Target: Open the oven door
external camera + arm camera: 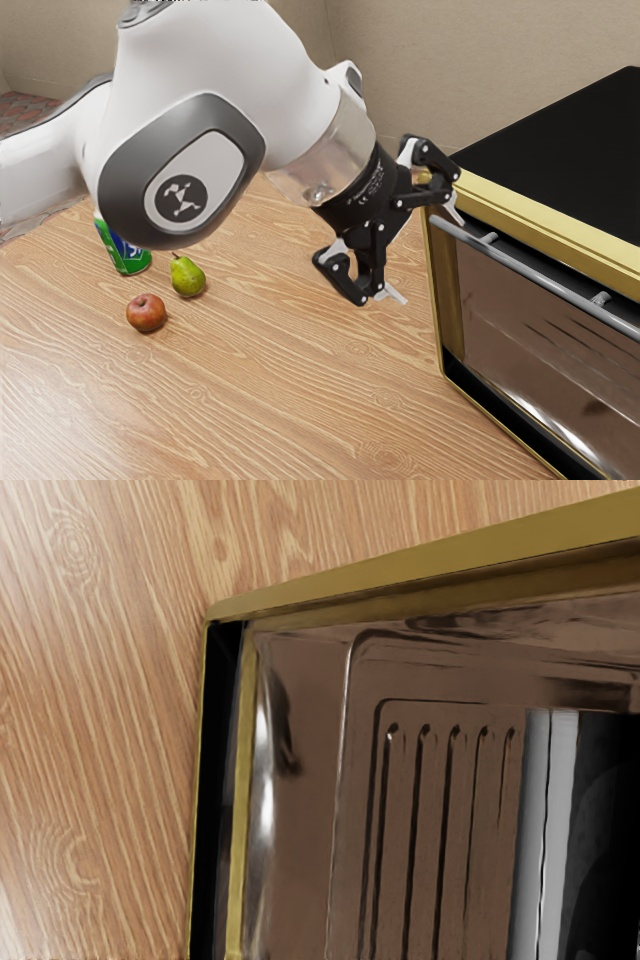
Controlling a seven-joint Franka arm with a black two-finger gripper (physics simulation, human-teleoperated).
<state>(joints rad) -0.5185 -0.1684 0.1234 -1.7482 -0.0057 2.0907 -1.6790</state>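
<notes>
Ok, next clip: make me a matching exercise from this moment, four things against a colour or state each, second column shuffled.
1. Claw
2. Pear
3. Apple
4. Oven's handle

A. Red
B. Grey
C. Open, fingers spread apart
D. Green

Right pairs: 1-C, 2-D, 3-A, 4-B

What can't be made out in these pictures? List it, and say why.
- Top of the green can: exterior view, behind the arm.
- Far ends of the oven and its handle: exterior view, cut off by the right edge.
- Arm's base: exterior view, beyond its edge.
- Whether the gripper touches the handle: exterior view, one fingertip overlaps it.
</notes>
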